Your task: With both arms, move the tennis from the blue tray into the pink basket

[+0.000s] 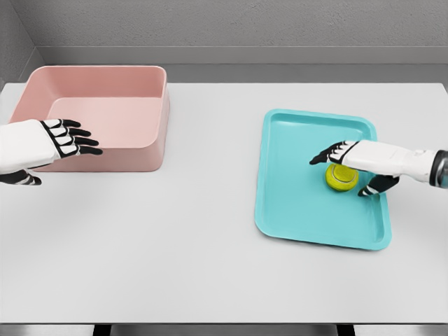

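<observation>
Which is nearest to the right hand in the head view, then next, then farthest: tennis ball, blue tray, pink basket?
From the right hand:
1. Tennis ball, directly under the hand.
2. Blue tray, beneath it on the table's right.
3. Pink basket, far across on the left.

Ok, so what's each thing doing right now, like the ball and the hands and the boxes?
Tennis ball: lying in the blue tray, under the right hand.
Blue tray: flat on the table, holding only the ball.
Pink basket: upright, nothing inside.
Right hand: over the ball, fingers spread, not clearly gripping.
Left hand: open, in front of the basket.
</observation>
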### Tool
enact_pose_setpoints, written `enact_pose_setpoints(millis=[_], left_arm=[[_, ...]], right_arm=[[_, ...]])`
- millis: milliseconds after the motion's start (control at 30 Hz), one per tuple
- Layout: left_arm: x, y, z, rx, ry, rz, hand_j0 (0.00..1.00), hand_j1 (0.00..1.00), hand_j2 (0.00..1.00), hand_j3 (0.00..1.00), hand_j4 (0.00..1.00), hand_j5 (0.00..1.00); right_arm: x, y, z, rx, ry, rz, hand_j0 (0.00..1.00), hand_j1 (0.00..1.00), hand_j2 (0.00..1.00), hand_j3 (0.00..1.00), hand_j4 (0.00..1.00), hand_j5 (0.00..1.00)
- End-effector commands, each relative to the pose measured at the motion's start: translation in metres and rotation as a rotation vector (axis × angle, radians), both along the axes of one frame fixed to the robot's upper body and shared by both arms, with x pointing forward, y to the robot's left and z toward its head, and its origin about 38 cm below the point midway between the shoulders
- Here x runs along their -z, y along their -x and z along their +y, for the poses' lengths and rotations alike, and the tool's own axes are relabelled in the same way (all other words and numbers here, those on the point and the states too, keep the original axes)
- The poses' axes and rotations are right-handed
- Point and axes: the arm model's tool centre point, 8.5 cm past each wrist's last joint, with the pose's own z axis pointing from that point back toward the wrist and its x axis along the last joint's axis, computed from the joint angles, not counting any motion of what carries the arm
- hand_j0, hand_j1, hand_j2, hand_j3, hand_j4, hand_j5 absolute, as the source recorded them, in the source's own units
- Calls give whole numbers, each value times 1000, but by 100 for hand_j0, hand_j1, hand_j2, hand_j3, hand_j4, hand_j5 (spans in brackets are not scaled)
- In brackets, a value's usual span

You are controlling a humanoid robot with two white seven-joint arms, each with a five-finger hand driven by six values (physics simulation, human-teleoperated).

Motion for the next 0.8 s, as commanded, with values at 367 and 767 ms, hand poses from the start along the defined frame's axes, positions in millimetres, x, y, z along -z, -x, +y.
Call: enact_pose_setpoints(millis=[367,767], left_arm=[[0,0,-1,-2,9,1,100,100,100,100,100,100],[0,0,-1,-2,11,3,100,100,100,100,100,100]], right_arm=[[8,-6,-2,26,-11,17,95,95,95,95,95,95],[8,-6,-2,26,-1,14,75,75,75,75,75,75]])
